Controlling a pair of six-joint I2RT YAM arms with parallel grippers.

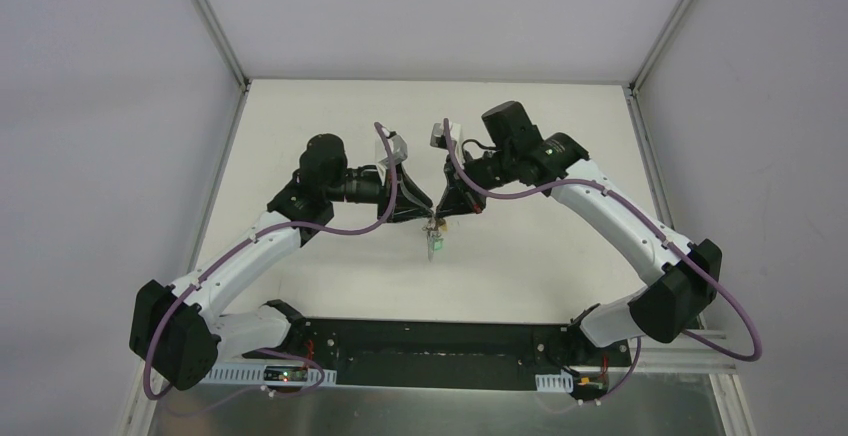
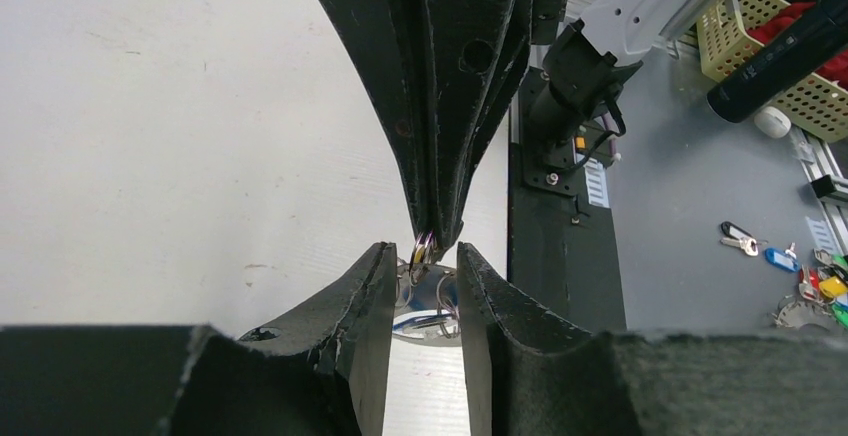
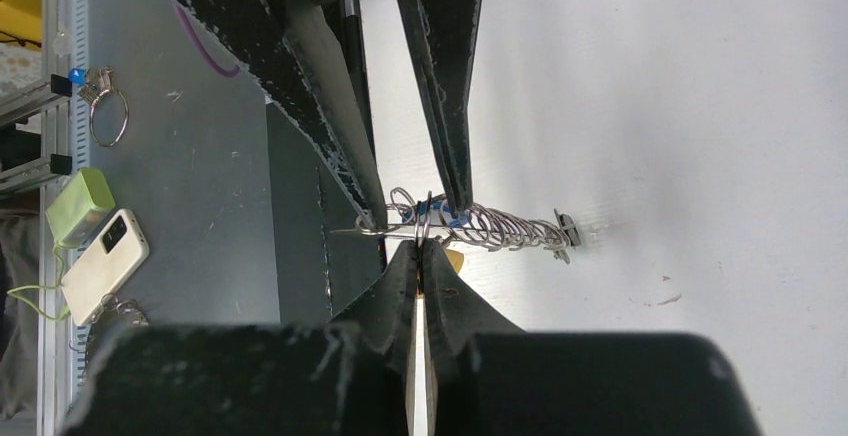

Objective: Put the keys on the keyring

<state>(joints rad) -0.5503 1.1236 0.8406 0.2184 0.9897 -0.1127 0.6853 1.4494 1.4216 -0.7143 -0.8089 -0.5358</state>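
The keyring (image 2: 432, 318) is a silver oval in the air between the fingers of my left gripper (image 2: 425, 254), which are not yet closed on it. Seen edge-on in the right wrist view, the keyring (image 3: 500, 226) carries several small wire rings, and the left gripper (image 3: 412, 211) straddles it from above. My right gripper (image 3: 422, 246) is shut on the small split ring of a yellow-orange key (image 3: 456, 260), right against the keyring. In the top view both grippers meet at mid-table, left gripper (image 1: 417, 214) and right gripper (image 1: 441, 218), with keys (image 1: 433, 245) dangling below them.
Off the table, on the grey bench, lie spare keys (image 2: 742, 242) with coloured heads, a yellow basket (image 2: 752, 18), a white phone (image 3: 104, 262), a green box (image 3: 80, 206) and a loose wire ring (image 3: 108, 118). The black base plate (image 1: 430, 351) spans the near edge.
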